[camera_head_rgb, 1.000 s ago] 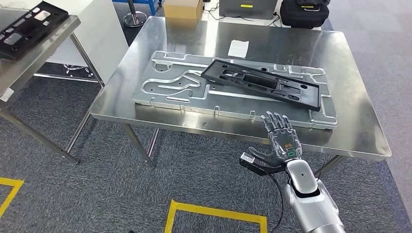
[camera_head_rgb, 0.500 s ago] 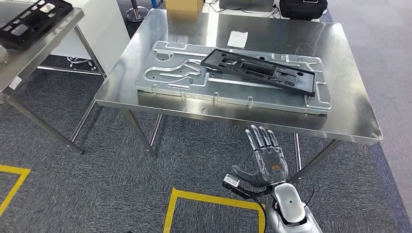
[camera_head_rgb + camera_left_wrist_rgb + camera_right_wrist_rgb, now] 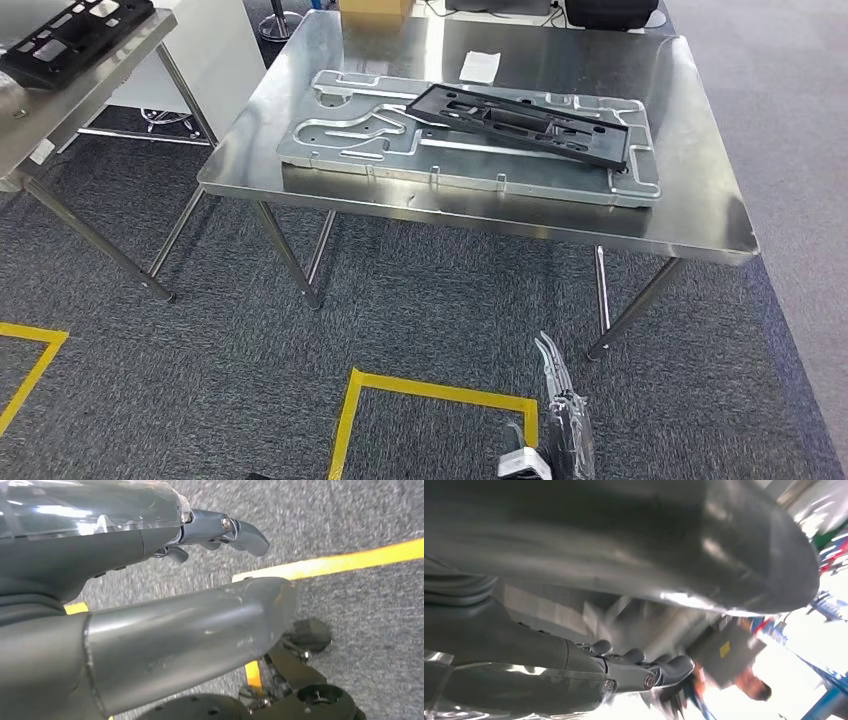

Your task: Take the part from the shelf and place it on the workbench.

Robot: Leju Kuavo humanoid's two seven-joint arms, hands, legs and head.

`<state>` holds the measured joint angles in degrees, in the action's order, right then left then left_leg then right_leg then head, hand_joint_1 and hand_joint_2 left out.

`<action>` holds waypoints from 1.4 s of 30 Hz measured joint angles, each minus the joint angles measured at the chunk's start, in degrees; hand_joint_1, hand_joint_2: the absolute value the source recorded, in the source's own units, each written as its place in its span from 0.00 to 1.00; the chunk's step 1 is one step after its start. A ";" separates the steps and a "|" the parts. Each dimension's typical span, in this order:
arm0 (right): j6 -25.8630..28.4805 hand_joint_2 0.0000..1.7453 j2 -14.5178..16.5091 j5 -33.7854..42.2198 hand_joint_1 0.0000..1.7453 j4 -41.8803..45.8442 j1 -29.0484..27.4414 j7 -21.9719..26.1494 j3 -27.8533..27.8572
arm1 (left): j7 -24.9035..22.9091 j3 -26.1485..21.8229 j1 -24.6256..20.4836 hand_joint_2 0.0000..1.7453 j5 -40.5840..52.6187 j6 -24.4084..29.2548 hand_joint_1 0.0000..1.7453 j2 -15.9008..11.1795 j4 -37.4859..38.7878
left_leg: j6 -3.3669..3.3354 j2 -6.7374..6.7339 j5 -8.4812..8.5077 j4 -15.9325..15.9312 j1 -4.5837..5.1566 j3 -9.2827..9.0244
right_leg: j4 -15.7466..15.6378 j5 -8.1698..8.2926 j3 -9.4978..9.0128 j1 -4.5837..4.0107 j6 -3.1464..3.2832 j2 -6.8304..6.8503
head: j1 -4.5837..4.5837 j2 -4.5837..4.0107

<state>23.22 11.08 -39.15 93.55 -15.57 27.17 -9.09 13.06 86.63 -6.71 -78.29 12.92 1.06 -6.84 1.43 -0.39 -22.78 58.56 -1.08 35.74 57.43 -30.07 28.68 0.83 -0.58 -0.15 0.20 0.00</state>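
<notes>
Long black plastic frame part [image 3: 520, 123] lies flat on the grooved silver metal fixture plate [image 3: 350, 140], slightly right of the middle of the stainless steel counter [image 3: 700, 225]. White paper slip [image 3: 481, 66] near the far edge. Right hand [image 3: 562, 420] hangs low over grey carpet, fingers [image 3: 553, 362] straight and empty. Left hand [image 3: 150, 580] over carpet with yellow floor tape [image 3: 330, 562], fingers [image 3: 235, 530] extended, holding nothing. Second black part [image 3: 70, 25] sits on the neighbouring steel shelf [image 3: 60, 110].
</notes>
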 joint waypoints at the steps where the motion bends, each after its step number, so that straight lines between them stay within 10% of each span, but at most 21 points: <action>1: -5.07 0.00 1.28 4.82 0.00 -0.66 -0.91 3.01 2.91 | -0.06 -0.21 0.17 0.00 -0.66 0.20 0.00 0.05 0.00 | 0.33 0.00 -0.92 0.54 -0.10 0.41 | 0.00 0.54 0.53 0.01 0.63 0.09 | -0.06 0.00; 5: -25.38 0.00 4.83 17.71 0.00 -9.30 -0.67 10.33 19.03 | -0.19 -1.09 0.47 0.00 -2.96 0.98 0.00 0.32 0.00 | 0.73 0.04 -11.13 11.28 -0.18 3.13 | -0.04 3.12 3.44 -0.34 2.04 0.47 | -0.64 -0.01; 8: -33.02 0.00 5.63 20.61 0.00 -20.12 2.01 12.16 33.07 | -0.17 -1.56 0.48 0.00 -4.26 1.73 0.00 0.42 0.00 | 0.37 0.07 -9.57 15.79 -0.05 1.22 | 0.36 5.15 6.28 -0.89 2.05 0.72 | -0.68 0.00; 10: -30.82 0.00 5.49 20.68 0.00 -28.85 4.99 12.37 41.46 | -0.06 -1.94 0.39 0.00 -4.85 2.32 0.00 0.55 0.00 | -0.56 0.19 -7.09 9.95 0.19 -4.21 | 0.78 6.45 8.06 -1.09 1.84 0.68 | -0.71 0.00; 12: -25.52 0.00 4.58 20.21 0.00 -39.43 8.39 11.69 49.23 | 0.34 -2.29 0.20 0.00 -5.35 3.03 0.00 0.69 0.00 | -1.52 0.31 -8.54 1.22 0.63 -10.02 | 0.95 7.70 9.03 -1.13 1.27 0.62 | -0.68 -0.01; 15: -18.95 0.00 2.71 19.84 0.00 -53.14 11.95 8.23 58.45 | 1.24 -2.44 0.15 0.00 -5.75 4.22 0.00 0.97 0.00 | -2.61 0.29 -8.96 -3.20 1.04 -11.52 | 0.30 9.59 9.29 -0.77 0.12 0.93 | -0.68 -0.01; 17: -15.81 0.00 1.63 19.33 0.00 -59.69 13.45 4.62 62.69 | 1.80 -2.45 0.27 0.00 -6.06 5.05 0.00 1.21 0.00 | -3.37 0.24 -7.02 -3.74 0.86 -10.30 | 1.28 7.40 9.86 -0.58 -0.49 0.70 | -0.57 -0.01; 21: -11.01 0.00 0.41 17.03 0.00 -68.44 15.72 -3.23 67.66 | 3.06 -2.45 0.43 0.00 -6.83 6.71 0.00 1.48 0.00 | -3.84 0.70 -3.40 -3.78 0.77 -5.99 | 13.46 -4.21 11.25 -0.10 -1.45 0.37 | -0.20 -0.02; 23: -8.78 0.00 0.14 15.34 0.00 -71.17 16.59 -7.43 68.91 | 3.96 -2.46 0.49 0.00 -7.45 7.54 0.00 1.55 0.01 | -3.44 1.29 -1.81 -3.37 0.68 -3.50 | 17.13 -1.96 10.07 0.12 -1.72 0.30 | -0.18 -0.01; 25: -7.33 0.00 0.03 13.71 0.00 -73.18 17.10 -10.84 69.47 | 5.04 -2.53 0.53 0.00 -8.34 8.05 0.00 1.63 0.01 | -2.81 2.13 -0.42 -2.54 0.50 -0.94 | 14.06 1.65 5.67 0.46 -1.77 -0.86 | -0.17 0.00; 29: -6.99 0.00 0.10 11.06 0.00 -76.09 17.56 -14.75 69.72 | 6.56 -3.12 0.43 0.00 -9.74 8.83 0.00 1.69 0.04 | -1.29 4.13 1.58 -0.50 0.80 2.00 | -1.79 -3.68 -6.21 0.40 -0.51 -4.35 | -0.25 0.00; 32: -7.70 0.00 0.43 9.50 0.00 -77.46 17.72 -16.11 69.71 | 7.08 -3.63 0.94 0.00 -10.24 9.28 0.00 1.66 0.21 | -0.46 3.91 1.31 0.55 0.53 3.10 | -2.23 -3.38 -5.78 0.42 1.19 -2.18 | -0.53 -0.01; 37: -8.95 0.00 0.51 7.46 0.00 -78.64 17.33 -17.40 69.44 | 13.14 -8.01 1.97 0.00 -10.49 17.07 0.00 3.04 0.22 | 0.36 0.78 -7.87 15.29 0.27 6.87 | -1.72 -1.92 -3.69 -0.15 2.09 2.03 | -1.03 -0.01; 39: -9.27 0.00 0.60 7.31 0.00 -78.96 17.42 -17.48 69.42 | 16.63 -16.76 3.12 0.00 -10.52 18.57 0.00 4.06 -0.09 | 0.28 0.46 -6.07 14.28 0.27 4.33 | -1.31 -1.73 -2.99 -0.22 1.96 3.36 | -1.08 -0.01; 42: -9.65 0.00 0.97 6.92 0.00 -79.29 17.54 -17.44 69.44 | 17.32 -37.97 4.00 0.00 -10.52 16.99 0.00 4.62 -0.85 | -0.63 -2.19 -4.46 3.29 0.70 -3.36 | -0.75 -1.80 -2.62 -0.45 1.41 5.05 | -1.08 0.00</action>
<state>13.57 12.05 -32.23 14.26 1.97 9.73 60.35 30.38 48.66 -2.71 -88.80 29.91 5.68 -7.69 0.80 -2.58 -27.24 61.85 -0.39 32.38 56.68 -31.87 26.07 0.38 0.83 4.90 -0.88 0.00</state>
